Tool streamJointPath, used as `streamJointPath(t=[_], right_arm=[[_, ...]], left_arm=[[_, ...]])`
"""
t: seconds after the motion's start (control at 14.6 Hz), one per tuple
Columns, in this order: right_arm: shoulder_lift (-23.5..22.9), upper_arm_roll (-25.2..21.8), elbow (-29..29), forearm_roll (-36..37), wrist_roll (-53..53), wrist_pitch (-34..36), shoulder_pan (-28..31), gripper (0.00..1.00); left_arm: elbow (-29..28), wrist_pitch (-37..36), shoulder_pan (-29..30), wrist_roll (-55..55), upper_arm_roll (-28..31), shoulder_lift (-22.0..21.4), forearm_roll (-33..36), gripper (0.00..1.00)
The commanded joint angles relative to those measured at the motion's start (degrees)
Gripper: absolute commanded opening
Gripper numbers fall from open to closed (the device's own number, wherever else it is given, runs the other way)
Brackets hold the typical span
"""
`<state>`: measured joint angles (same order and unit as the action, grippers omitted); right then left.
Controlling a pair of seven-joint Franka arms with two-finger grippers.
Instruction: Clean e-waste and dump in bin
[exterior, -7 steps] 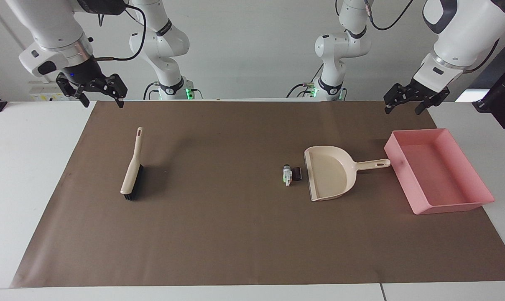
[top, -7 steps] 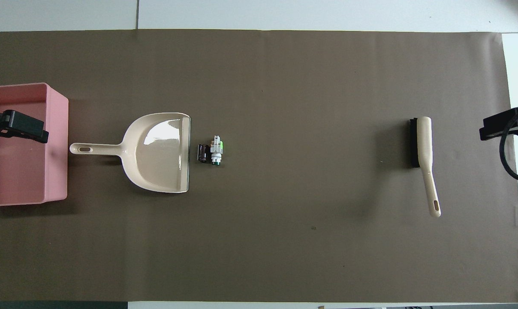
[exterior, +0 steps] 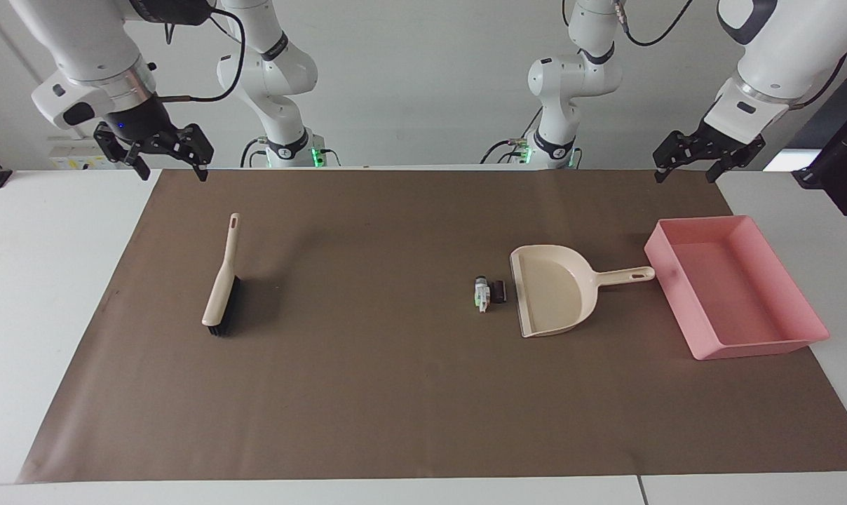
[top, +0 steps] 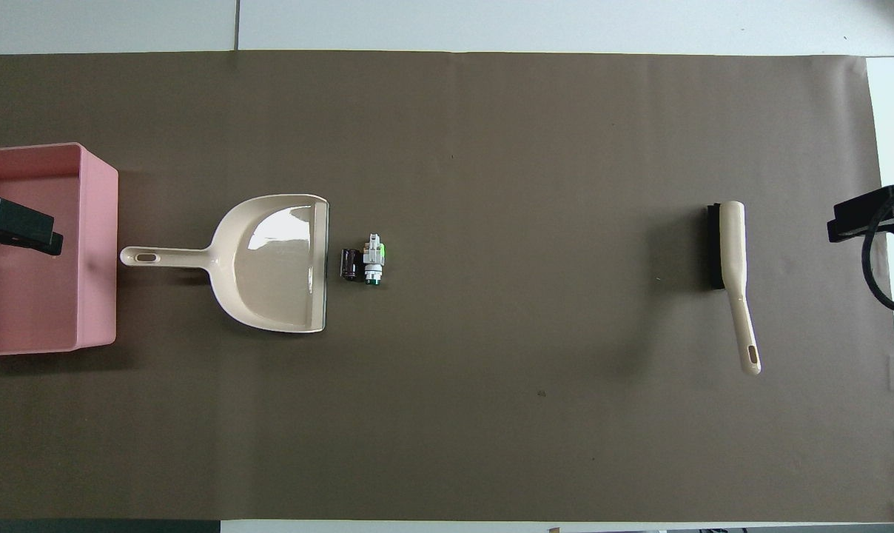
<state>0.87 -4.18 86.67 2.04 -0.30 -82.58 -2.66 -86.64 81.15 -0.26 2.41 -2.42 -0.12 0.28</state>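
Note:
The e-waste lies on the brown mat just off the dustpan's open lip: a white scrap with green parts (exterior: 479,292) (top: 374,260) and a black-brown block (exterior: 497,291) (top: 351,264), touching each other. The pink bin (exterior: 676,294) (top: 106,252) sits at the left arm's end of the table and looks empty. My left gripper (exterior: 684,174) (top: 18,222) hangs open and empty, high over the bin. My right gripper (exterior: 171,167) (top: 861,215) hangs open and empty, high over the middle of the mat's edge at the right arm's end.
A beige dustpan (exterior: 553,287) (top: 277,259) lies between the scraps and the bin, its handle pointing at the bin. A beige brush with black bristles (exterior: 221,287) (top: 732,259) lies flat toward the right arm's end.
My left gripper has drawn back a little toward its own end of the table and risen slightly. The right gripper and all the objects have not moved.

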Motion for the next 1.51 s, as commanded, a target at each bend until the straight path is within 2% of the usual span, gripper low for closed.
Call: streamJointPath(t=[0.0,0.41,0.68,0.82,1.03,1.23,1.44], right_arm=[[-0.25,0.40,-0.45,0.33,-0.76,-0.12,0.46,0.99],[0.97,0.32,3.58,0.33,-0.85,-3.90,0.73,0.99],[7.65,0.05,23.06,0.33,-1.81,-17.06,2.48,0.99],[6.96,0.05,27.92,0.25,-2.43,-20.76,2.48,0.99],[5.64,-0.03,35.99,0.16,-2.17,-30.76,2.66,0.99],[5.46,-0.03,45.05,0.07,-1.81,-41.05,4.85,0.99],[5.46,-0.03,48.67,-1.50,-1.99,-42.57,6.69,0.99]], left_arm=[[-1.52,-0.20,-0.97,-0.56,1.10,-1.47,1.04,0.99],[-1.43,-0.81,-0.44,-0.48,1.27,-1.29,1.13,0.99],[-1.43,-0.64,-0.79,-0.48,1.19,-1.29,1.13,0.99],[-1.61,0.94,-1.23,-0.39,1.19,-1.38,1.22,0.99],[-1.78,1.29,-1.32,1.01,0.92,-1.38,1.13,0.99],[-2.05,3.05,-1.32,13.80,0.92,-1.47,1.04,0.98],[-3.10,3.93,-1.14,32.25,0.92,-1.64,0.96,0.98]])
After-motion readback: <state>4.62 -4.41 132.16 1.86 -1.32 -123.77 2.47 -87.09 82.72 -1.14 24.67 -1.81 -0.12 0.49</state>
